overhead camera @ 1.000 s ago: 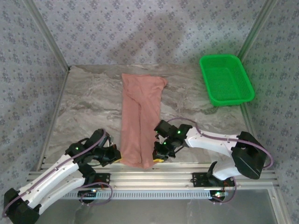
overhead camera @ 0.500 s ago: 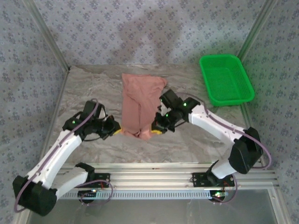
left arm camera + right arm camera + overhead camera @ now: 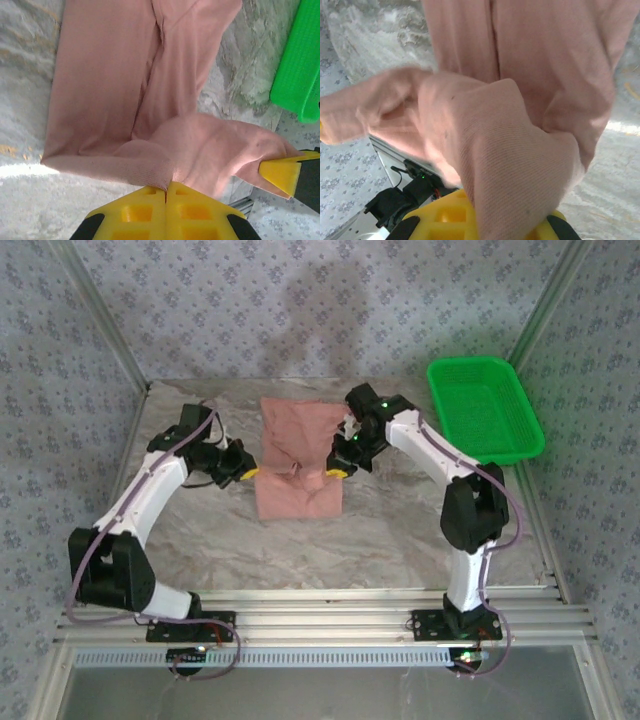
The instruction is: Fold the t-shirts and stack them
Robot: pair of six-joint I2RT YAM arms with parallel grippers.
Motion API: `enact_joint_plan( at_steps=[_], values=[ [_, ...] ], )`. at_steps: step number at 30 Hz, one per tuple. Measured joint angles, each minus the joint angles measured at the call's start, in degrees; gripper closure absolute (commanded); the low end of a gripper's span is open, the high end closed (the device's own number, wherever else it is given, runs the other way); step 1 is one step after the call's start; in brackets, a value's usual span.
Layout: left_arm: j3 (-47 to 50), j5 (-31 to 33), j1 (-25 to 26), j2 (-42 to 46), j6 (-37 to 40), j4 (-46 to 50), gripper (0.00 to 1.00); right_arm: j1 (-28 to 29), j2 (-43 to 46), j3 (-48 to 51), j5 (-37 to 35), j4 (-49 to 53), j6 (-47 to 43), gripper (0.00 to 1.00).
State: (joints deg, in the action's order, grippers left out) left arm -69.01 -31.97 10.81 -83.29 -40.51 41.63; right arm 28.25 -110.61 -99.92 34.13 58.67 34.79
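The salmon-pink t-shirt lies lengthwise at the middle back of the table, its near end lifted and doubled over toward the far end. My left gripper is shut on the left corner of that lifted hem. In the left wrist view the yellow fingers meet with t-shirt cloth pinched at their tips. My right gripper is shut on the right corner. In the right wrist view the t-shirt drapes over its yellow fingers and hides their tips.
A green plastic basket stands at the back right of the marble-patterned table, and its edge shows in the left wrist view. Patterned walls close in the sides and back. The metal rail runs along the near edge.
Both grippers have carried the t-shirt's near hem from the table's near edge toward the back, so the long strip is now doubled over and much shorter.
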Motion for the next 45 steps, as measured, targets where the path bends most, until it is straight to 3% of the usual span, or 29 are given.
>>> enact_joint_plan(
  at_steps=[23,27,30,34,37,39,45],
  values=[
    [-18.9,-1.8,-1.5,-28.7,5.6,-3.3,1.00,-8.7,-21.4,-17.2,2.4,3.9,-5.7,0.92],
    [-22.3,-1.7,-1.9,-34.2,5.6,-4.2,1.00,-9.8,-26.1,-20.8,3.2,3.3,-5.6,0.84],
    [-25.4,-1.7,-2.5,-38.2,5.6,-4.3,1.00,-10.3,-29.6,-23.5,3.4,2.3,-4.9,0.72],
    [-28.9,-1.7,-3.3,-41.9,5.4,-4.4,0.75,-11.2,-33.3,-27.4,4.5,0.2,-3.3,0.51],
    [-30.7,-2.0,-4.2,-42.4,4.4,-5.0,0.49,-11.9,-34.3,-30.4,5.2,-1.9,-2.1,0.49],
    [-32.3,-2.3,-4.6,-42.4,3.3,-5.6,0.32,-12.2,-34.0,-32.2,5.4,-3.2,-1.5,0.42],
    [-39.2,-2.6,-5.2,-38.2,0.4,-5.8,0.27,-12.4,-24.5,-30.9,4.2,-5.2,-1.1,0.39]
  ],
)
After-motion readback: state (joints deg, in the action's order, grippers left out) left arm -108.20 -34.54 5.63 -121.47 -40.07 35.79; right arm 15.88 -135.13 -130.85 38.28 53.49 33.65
